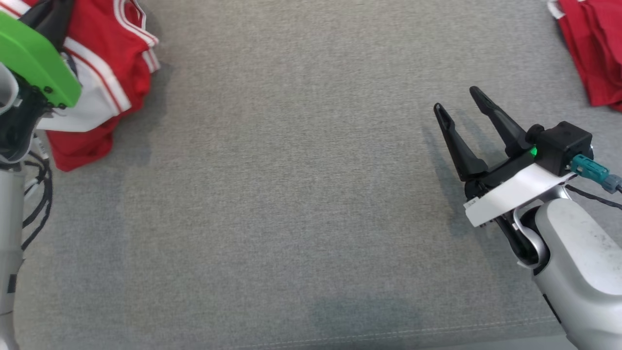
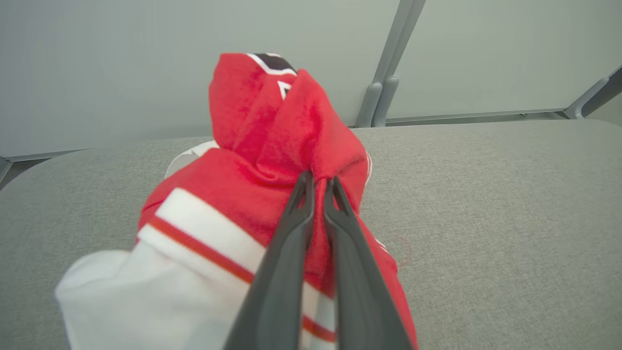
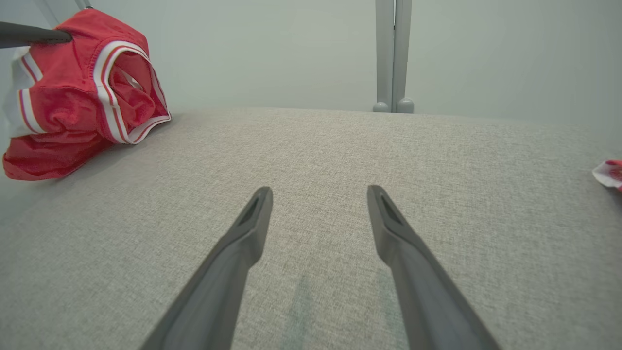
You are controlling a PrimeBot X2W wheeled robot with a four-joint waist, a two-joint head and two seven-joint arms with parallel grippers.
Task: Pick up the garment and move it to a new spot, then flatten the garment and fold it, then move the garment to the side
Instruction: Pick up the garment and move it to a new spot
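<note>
The garment point(image 1: 104, 73) is a crumpled red jersey with white panels and red-and-white trim, bunched at the far left of the grey cloth surface. In the left wrist view my left gripper point(image 2: 318, 182) is shut on a raised fold of the garment point(image 2: 272, 146), pulling it up into a peak. In the right wrist view the garment point(image 3: 82, 92) hangs at the upper left with a dark fingertip point(image 3: 36, 35) of the left gripper pinching its top. My right gripper point(image 1: 457, 99) hovers over bare cloth at the right, open point(image 3: 318, 194) with nothing between its fingers.
A second red cloth point(image 1: 590, 46) lies at the far right corner, its edge point(image 3: 610, 172) showing in the right wrist view. The grey padded surface point(image 1: 291, 194) spreads wide between the two arms. A pale wall with a grey post point(image 3: 393, 53) stands behind.
</note>
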